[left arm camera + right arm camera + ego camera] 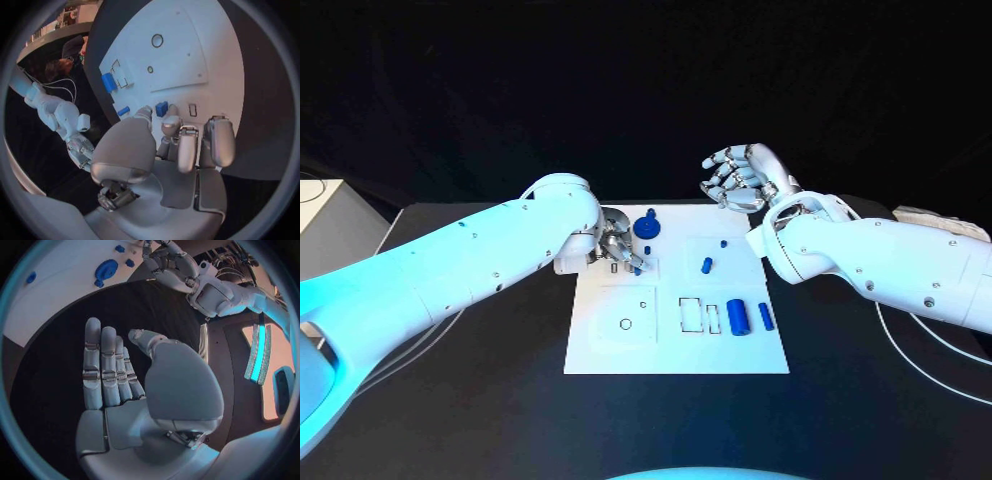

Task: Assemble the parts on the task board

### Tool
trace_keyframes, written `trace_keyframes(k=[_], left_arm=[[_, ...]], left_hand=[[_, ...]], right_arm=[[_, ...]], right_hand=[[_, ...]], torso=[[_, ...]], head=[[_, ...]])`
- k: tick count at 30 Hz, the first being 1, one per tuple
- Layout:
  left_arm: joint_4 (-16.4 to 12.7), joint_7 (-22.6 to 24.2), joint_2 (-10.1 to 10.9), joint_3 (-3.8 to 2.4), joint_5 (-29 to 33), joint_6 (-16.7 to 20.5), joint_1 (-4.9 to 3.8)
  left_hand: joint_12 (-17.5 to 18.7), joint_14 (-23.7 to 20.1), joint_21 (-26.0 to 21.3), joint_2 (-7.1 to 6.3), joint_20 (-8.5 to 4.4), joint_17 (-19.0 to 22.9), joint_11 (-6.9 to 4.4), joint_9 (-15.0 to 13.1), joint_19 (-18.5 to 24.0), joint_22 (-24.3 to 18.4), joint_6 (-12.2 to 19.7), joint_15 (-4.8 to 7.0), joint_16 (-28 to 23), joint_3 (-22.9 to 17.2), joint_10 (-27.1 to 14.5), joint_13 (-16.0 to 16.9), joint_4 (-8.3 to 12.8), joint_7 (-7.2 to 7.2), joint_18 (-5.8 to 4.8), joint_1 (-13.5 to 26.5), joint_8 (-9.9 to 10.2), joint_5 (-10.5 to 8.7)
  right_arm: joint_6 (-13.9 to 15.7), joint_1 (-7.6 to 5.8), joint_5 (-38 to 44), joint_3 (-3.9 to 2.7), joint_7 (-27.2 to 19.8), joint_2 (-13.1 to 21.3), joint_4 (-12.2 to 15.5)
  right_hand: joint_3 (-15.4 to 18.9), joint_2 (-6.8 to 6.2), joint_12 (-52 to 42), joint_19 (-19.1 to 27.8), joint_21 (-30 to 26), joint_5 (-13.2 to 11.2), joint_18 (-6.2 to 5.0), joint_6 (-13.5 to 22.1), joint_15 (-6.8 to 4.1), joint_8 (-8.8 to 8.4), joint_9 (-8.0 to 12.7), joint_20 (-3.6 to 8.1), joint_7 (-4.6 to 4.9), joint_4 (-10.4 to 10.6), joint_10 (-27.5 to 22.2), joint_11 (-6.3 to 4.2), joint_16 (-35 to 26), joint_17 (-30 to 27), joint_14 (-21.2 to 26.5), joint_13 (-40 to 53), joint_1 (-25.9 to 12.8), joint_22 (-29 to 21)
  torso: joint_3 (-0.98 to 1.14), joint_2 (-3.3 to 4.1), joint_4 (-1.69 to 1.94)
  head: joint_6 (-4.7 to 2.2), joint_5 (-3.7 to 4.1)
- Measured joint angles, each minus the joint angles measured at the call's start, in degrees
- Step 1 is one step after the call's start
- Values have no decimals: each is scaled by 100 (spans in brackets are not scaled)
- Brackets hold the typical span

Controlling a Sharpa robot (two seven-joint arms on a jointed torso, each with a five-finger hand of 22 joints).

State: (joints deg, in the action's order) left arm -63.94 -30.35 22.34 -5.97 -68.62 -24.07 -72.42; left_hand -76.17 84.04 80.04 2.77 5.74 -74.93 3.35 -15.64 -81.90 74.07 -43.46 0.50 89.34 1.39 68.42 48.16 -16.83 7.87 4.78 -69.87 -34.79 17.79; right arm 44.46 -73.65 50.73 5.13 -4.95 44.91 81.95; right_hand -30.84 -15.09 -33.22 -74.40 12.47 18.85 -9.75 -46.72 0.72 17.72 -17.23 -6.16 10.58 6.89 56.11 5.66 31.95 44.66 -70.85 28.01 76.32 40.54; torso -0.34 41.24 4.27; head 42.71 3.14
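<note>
Surface: black table [473, 400] under both arms, dark all round; the white task board [678, 352] lies in its middle.
Parts, far end: I see a blue gear-like disc [648, 229] near the board's far edge, towards its left corner, with a small blue peg [635, 267] just beside my left hand.
Parts, middle: a short blue piece [707, 265] lies loose on the board's middle, and a tiny one [724, 242] sits beyond it.
Parts, right edge: a fat blue cylinder [737, 318] and a thinner blue pin [764, 317] lie side by side near the board's right edge, next to outlined rectangular slots [691, 314].
Open seat: a small round hole [626, 323] on the board's left half looks unfilled.
Left hand: my left hand [615, 246] hangs low over the board's far left corner, fingers curled down around the small peg; I cannot tell whether they actually grip it.
Right hand: my right hand [744, 178] is raised past the board's far edge, partly open, fingers half curled, holding nothing.
Step in hand: I judge this an early pick or seating at the far left corner; most parts are unplaced.
Next move: I would confirm contact in the left wrist view before lifting, then line the peg up with its seat.
</note>
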Motion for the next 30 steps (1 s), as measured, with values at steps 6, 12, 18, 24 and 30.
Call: trace_keyframes(k=[6,12,18,24,30], left_arm=[[1,-1,1,2,4,24,0],[1,-1,-4,2,20,58,0],[10,0,-17,3,43,66,0],[33,0,-33,7,73,64,1],[32,2,-48,8,100,68,1]], left_hand=[[29,0,0,29,-23,0,-7,-36,23,-11,-138,0,0,-113,-4,21,13,-37,1,-29,0,0],[29,0,0,6,-32,0,-7,-47,32,-17,-161,0,0,-159,-4,48,15,-59,1,-52,0,0],[29,0,0,-29,-32,1,-27,-70,32,-29,-206,0,0,-222,-25,48,16,-62,1,-87,0,0],[51,-12,0,-62,-52,1,-27,-99,53,-29,-237,11,0,-286,-25,48,15,-93,1,-120,0,0],[51,1,0,-102,-54,1,-71,-162,54,-35,-305,43,0,-495,-22,77,14,-121,1,-207,-17,0]], right_arm=[[-6,0,0,0,15,0,0],[-10,0,0,0,30,-5,-1],[-13,0,0,0,37,-8,1],[-17,0,1,0,44,-12,4],[-23,0,3,0,53,-17,3]], right_hand=[[0,0,0,0,0,25,0,0,0,0,0,0,0,0,0,0,0,6,0,-8,0,-6],[0,0,12,0,0,45,0,1,0,0,2,0,-1,0,0,0,-12,9,0,-18,0,-16],[0,0,22,0,0,58,0,1,0,0,6,0,-1,0,0,1,-32,13,0,-26,0,-22],[0,23,22,1,0,58,0,1,0,0,5,0,-2,0,1,1,-32,18,0,-31,23,-28],[0,23,22,1,0,58,0,1,0,0,5,0,-3,0,1,1,-32,18,0,-31,23,-28]], torso=[[0,1,0],[-1,-1,5],[-1,-4,8],[0,-4,5],[1,-4,3]], head=[[17,14],[26,19],[27,12],[37,8],[43,5]])
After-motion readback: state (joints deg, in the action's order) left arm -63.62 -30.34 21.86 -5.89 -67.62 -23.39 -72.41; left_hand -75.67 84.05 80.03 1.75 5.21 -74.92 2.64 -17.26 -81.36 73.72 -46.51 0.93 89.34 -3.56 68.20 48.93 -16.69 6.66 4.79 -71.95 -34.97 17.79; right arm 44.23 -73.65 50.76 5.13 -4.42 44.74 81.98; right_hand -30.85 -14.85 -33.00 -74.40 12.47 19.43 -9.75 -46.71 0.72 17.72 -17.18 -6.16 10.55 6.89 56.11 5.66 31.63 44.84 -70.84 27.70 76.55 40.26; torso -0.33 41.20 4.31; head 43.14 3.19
